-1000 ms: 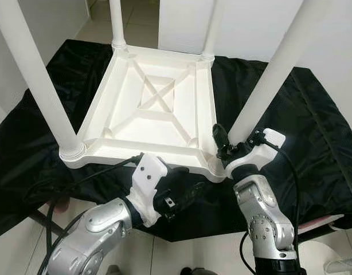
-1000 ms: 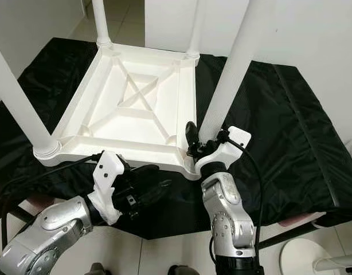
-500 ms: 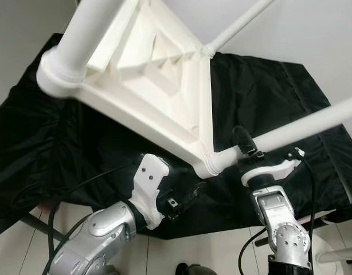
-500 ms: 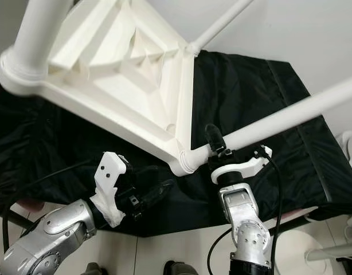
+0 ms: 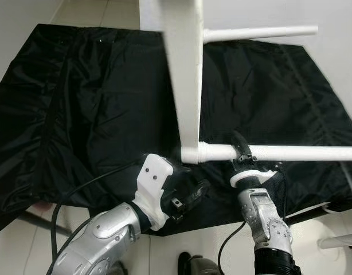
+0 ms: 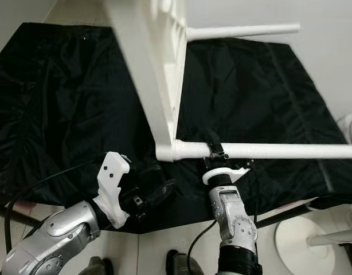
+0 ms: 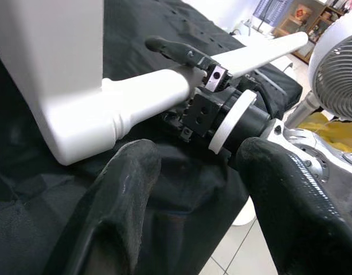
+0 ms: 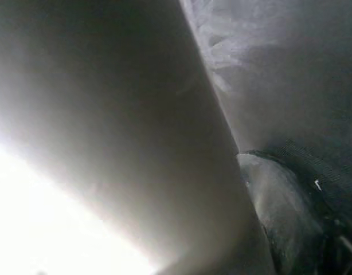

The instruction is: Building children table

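The white children's table (image 5: pixel 186 74) lies tipped on its side over the black cloth, its top seen edge-on and its legs pointing level to the right. My right gripper (image 5: pixel 240 152) is shut on the near leg (image 5: pixel 302 153), just right of where it joins the corner. The right wrist view has that leg (image 8: pixel 107 143) close up against a dark finger (image 8: pixel 279 212). My left gripper (image 5: pixel 190 196) hangs open just below the near corner, touching nothing. Its two black fingers (image 7: pixel 116 195) are short of the leg (image 7: pixel 147 97). A far leg (image 5: pixel 262 33) juts out at the back.
The black cloth (image 5: pixel 96 103) covers the low work surface and hangs over its front edge. White floor tiles lie in front of it. A white fan base (image 6: pixel 302 246) stands on the floor at right, and the fan's head (image 7: pixel 339 69) is in the left wrist view.
The table went from upside down with its legs up to lying on its side with the legs level. My right gripper stayed shut on the near leg, turning with it. The left gripper barely moved.
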You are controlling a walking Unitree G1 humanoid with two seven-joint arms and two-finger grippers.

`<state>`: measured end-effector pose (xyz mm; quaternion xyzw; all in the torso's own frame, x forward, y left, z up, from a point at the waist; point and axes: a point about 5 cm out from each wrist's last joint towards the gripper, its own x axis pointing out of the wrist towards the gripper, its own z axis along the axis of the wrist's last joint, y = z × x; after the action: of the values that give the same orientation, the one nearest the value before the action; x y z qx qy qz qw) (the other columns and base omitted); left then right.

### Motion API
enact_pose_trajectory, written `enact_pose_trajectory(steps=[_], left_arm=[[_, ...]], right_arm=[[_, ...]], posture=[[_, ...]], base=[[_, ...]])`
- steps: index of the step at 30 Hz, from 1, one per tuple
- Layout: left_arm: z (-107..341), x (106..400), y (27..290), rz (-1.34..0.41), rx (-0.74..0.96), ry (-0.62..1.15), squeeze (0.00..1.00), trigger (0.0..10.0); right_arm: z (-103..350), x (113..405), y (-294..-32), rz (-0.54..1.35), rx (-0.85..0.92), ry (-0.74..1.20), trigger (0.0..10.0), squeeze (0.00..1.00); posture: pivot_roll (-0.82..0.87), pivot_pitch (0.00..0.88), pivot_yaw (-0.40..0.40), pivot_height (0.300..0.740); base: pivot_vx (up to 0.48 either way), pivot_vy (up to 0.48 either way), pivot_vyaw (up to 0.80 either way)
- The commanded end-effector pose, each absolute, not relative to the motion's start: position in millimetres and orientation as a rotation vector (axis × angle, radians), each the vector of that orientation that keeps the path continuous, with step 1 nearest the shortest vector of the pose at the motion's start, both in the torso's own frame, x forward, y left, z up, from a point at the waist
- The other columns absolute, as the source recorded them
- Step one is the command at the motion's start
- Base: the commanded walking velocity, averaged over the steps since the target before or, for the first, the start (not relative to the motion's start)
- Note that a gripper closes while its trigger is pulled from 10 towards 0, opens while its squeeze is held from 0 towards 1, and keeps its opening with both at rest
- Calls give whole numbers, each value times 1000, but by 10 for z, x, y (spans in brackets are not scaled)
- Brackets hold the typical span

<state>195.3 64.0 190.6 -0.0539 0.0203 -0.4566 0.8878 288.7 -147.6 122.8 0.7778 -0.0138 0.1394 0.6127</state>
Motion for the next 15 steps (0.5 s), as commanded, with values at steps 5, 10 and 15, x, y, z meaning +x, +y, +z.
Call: enact_pose_trajectory(steps=[5, 10, 15], left_arm=[[1907, 1903, 620, -963, -114, 56, 0, 10000], [1908, 1903, 648, -957, -111, 64, 0, 10000], [1903, 1897, 661, -959, -113, 75, 0, 10000]], right_arm=[[1210, 2576, -1033, 459, 1827, 54, 10000, 0], [1281, 2252, -1211, 513, 1675, -13, 10000, 1000], [1096, 1925, -1540, 417, 1678, -26, 10000, 1000]], posture=[[59, 234, -51, 740], [45, 253, -36, 740], [42, 267, -23, 740]], base=[[0, 0, 0], [0, 0, 0], [0, 0, 0]])
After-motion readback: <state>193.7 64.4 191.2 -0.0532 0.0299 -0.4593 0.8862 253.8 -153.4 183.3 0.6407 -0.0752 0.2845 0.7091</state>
